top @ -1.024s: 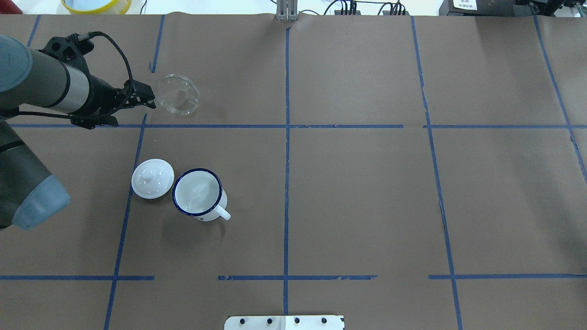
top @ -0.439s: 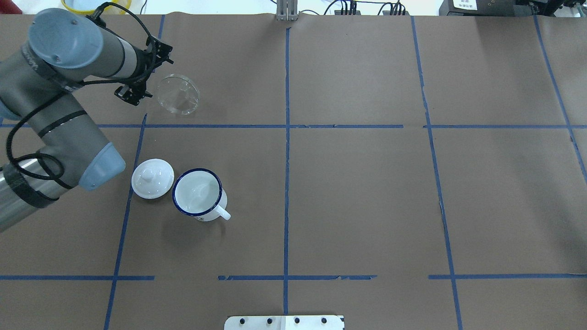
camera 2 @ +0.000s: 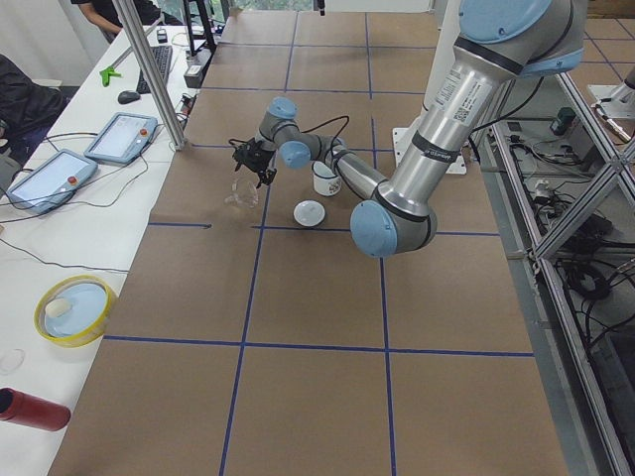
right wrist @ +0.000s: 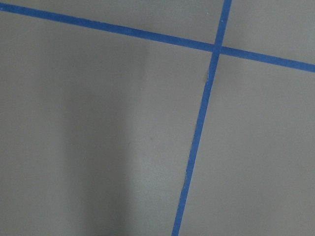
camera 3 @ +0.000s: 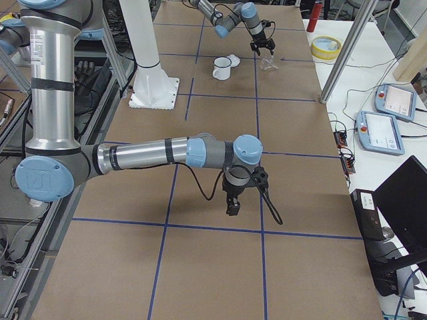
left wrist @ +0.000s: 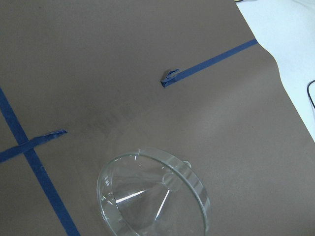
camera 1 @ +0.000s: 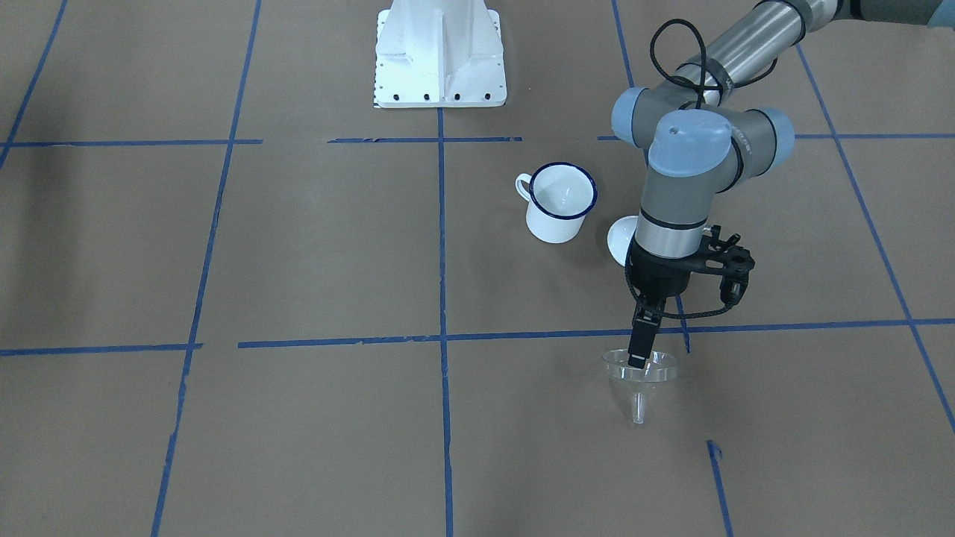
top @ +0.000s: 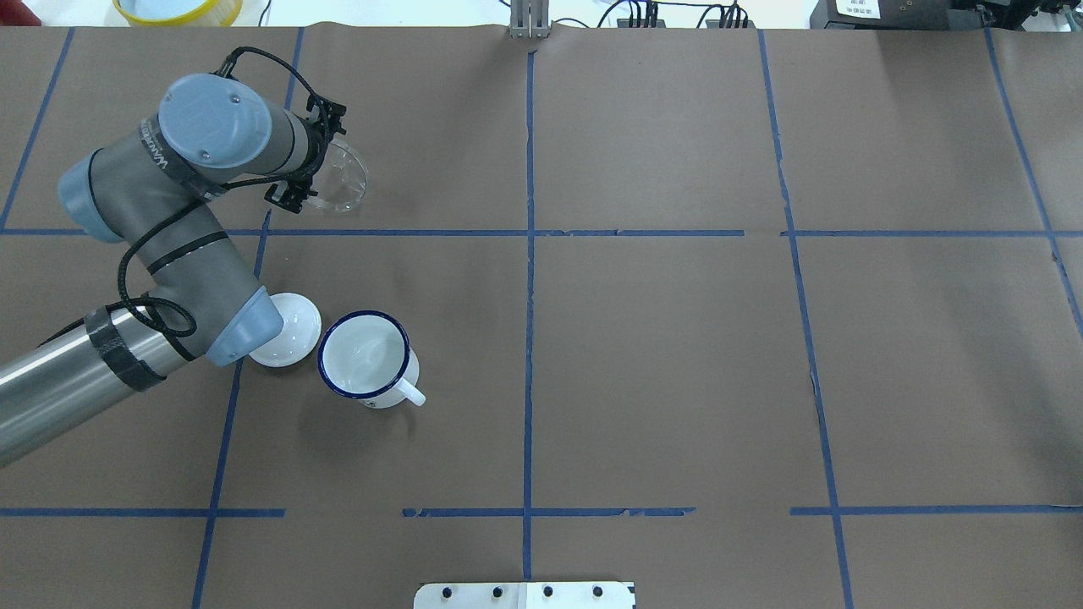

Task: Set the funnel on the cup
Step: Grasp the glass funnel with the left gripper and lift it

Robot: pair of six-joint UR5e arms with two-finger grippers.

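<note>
While the small clear see-through funnel (top: 343,176) lies loose on the paper: the task is, by my judgement, barely begun. Nothing is lifted and nothing sits on the cup.
Done so far: only the approach. The left gripper (camera 1: 638,356) hangs at the funnel, with its dark tip at the wide rim in the front-facing view.
Left to do: grip the rim, lift, carry toward the near edge, and set the spout down into the cup's mouth.
Left gripper: it is wide open. In the front-facing view it shows as one dark bar seen edge-on, and its wrist camera shows only the funnel, no fingers.
Lid: a white round glossy lid (top: 298,331) in the left half of the brown paper-covered tabletop (top: 677,381), partly hidden under the left arm (top: 195,254).
Funnel: near the far-left corner. It seems tipped on its side, rim toward the robot and thin spout toward the far edge.
Cup: a white enamel cup (top: 364,355) with a dark blue rim and loop handle. It is upright and empty, roughly midway between the near and far edges. The lid is just beside it and the funnel well apart.
Right gripper (camera 3: 231,208): above bare paper toward the right end edge. It shows only in a side view, so I cannot tell its spread.
Counts: one funnel, one cup, one lid, two arms.
</note>
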